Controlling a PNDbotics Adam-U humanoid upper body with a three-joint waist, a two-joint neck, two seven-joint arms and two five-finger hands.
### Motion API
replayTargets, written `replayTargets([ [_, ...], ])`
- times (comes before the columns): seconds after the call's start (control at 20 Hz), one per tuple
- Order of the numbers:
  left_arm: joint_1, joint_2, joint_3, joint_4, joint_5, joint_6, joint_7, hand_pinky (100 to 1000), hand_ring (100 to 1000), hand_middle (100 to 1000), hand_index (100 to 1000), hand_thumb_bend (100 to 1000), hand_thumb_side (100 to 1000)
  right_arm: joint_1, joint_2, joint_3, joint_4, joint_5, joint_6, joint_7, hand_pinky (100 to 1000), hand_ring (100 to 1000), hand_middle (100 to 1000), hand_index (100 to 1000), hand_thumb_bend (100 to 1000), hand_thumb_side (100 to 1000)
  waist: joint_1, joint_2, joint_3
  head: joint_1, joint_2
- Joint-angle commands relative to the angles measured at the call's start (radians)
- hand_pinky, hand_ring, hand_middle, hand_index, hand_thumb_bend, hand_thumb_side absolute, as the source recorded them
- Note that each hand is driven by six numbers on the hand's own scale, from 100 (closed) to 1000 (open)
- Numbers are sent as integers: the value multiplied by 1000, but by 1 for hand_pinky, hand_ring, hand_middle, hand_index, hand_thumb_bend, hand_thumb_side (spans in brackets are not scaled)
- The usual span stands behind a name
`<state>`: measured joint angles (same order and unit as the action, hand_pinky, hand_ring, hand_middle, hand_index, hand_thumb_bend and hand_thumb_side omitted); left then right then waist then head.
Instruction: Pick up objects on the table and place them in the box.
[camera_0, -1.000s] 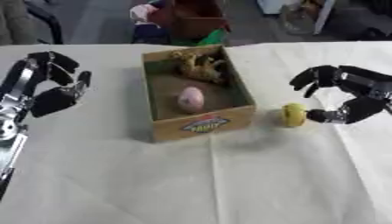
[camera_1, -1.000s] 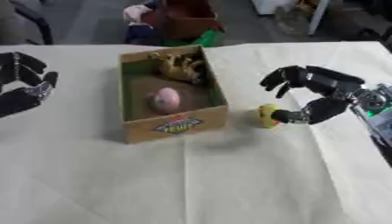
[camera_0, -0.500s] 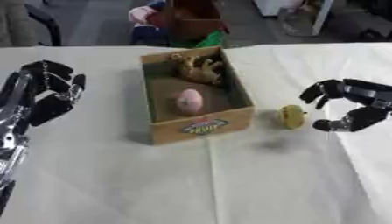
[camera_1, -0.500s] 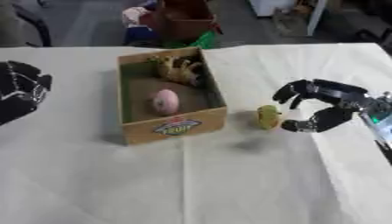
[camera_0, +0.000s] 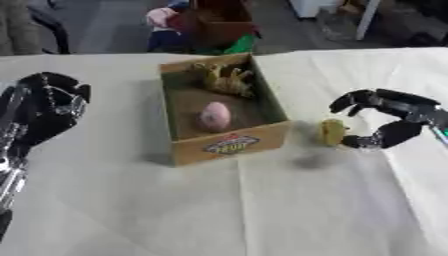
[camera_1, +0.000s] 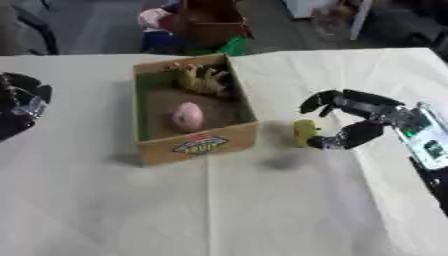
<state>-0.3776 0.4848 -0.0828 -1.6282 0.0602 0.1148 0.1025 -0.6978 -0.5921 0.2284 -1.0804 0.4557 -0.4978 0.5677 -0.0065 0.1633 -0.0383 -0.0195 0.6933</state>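
since it looks like a small toy, yellow object (camera_0: 332, 132): probably light and somewhat soft, unlikely to break; its rounded sides may slip, so a pinch across its middle from both sides seems best.
place of the object: on the tabletop (camera_0: 262, 210), just beside the box (camera_0: 229, 145), off the box's right wall near its front corner.
object to right hand (camera_0: 385, 117): it sits at the mouth of the curled hand, thumb tip low and close by its outer side, fingers arched above; contact cannot be told.
right hand state: curved like a claw, holding nothing that shows.
left hand (camera_0: 44, 107): well away from the box on its left, fingers curled, idle.
box contents: a pink egg shape (camera_0: 214, 116) and a tan toy (camera_0: 223, 77) at the far end.
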Motion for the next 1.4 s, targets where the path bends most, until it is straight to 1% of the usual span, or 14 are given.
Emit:
replayTargets([
  [0.05, -6, 27, 3, -9, 4, -2, 1, 560, 509, 507, 624, 303, 232, -19, 31, -19, 13, 274, -25, -105, 766, 860, 840, 839, 443, 594, -1, -14, 2, -3, -11],
  [0.15, -5, 24, 2, -8, 4, -1, -1, 560, 508, 507, 624, 303, 232, -21, 56, -28, 53, 412, -43, -206, 752, 843, 824, 826, 442, 621, -2, -15, 4, -4, -12],
  [0.25, -4, 23, 1, -8, 4, -2, -1, 559, 508, 507, 624, 302, 231, -25, 72, -33, 90, 493, -50, -281, 746, 836, 816, 820, 442, 638, -2, -15, 5, -5, -12],
  [0.4, -4, 20, 1, -8, 5, -2, -2, 559, 508, 507, 624, 303, 232, -33, 87, -40, 130, 570, -48, -364, 731, 815, 803, 802, 444, 643, -1, -16, 8, -7, -14],
  [0.45, -3, 20, 0, -7, 5, -1, -2, 559, 508, 507, 624, 303, 232, -34, 91, -41, 141, 588, -47, -384, 723, 802, 797, 798, 449, 628, -1, -16, 9, -7, -14],
  [0.55, -2, 19, 0, -7, 6, -1, -3, 559, 508, 507, 624, 303, 232, -35, 97, -45, 159, 609, -49, -417, 681, 749, 770, 779, 447, 565, -1, -16, 9, -8, -15],
  [0.6, -1, 19, 0, -7, 6, -1, -2, 558, 507, 507, 624, 303, 232, -34, 98, -49, 167, 609, -49, -434, 648, 714, 753, 761, 325, 498, -1, -16, 9, -8, -15],
  [0.65, -1, 18, 0, -6, 6, -1, -2, 558, 507, 506, 624, 304, 232, -34, 99, -52, 173, 605, -47, -451, 619, 682, 738, 744, 255, 465, -1, -16, 9, -8, -15],
  [0.7, 0, 18, 0, -6, 7, -1, -3, 558, 507, 507, 624, 304, 232, -34, 100, -55, 177, 599, -44, -467, 572, 636, 715, 723, 147, 413, -1, -16, 9, -8, -16],
  [0.75, 0, 18, 0, -5, 7, -1, -3, 558, 507, 506, 624, 304, 232, -33, 99, -58, 180, 590, -40, -485, 530, 599, 686, 700, 100, 382, -2, -16, 9, -8, -16],
  [0.9, 2, 17, -1, -3, 7, -1, -4, 557, 507, 506, 624, 304, 233, -32, 98, -61, 184, 560, -33, -528, 427, 517, 620, 657, 100, 304, -2, -15, 8, -8, -16],
  [1.0, 2, 16, -2, -3, 8, -1, -5, 557, 507, 506, 624, 304, 233, -31, 97, -62, 185, 533, -32, -547, 381, 480, 589, 633, 100, 287, -2, -15, 7, -9, -17],
  [1.2, 3, 16, -2, -3, 11, -2, -5, 556, 507, 506, 623, 304, 232, -29, 94, -64, 162, 469, -32, -567, 348, 459, 574, 617, 100, 266, -1, -15, 6, -10, -18],
  [1.4, 5, 15, -2, -2, 15, -2, -6, 556, 506, 505, 623, 304, 232, -45, 79, -67, 81, 352, -27, -561, 325, 445, 562, 599, 100, 241, -1, -17, 6, -9, -17],
])
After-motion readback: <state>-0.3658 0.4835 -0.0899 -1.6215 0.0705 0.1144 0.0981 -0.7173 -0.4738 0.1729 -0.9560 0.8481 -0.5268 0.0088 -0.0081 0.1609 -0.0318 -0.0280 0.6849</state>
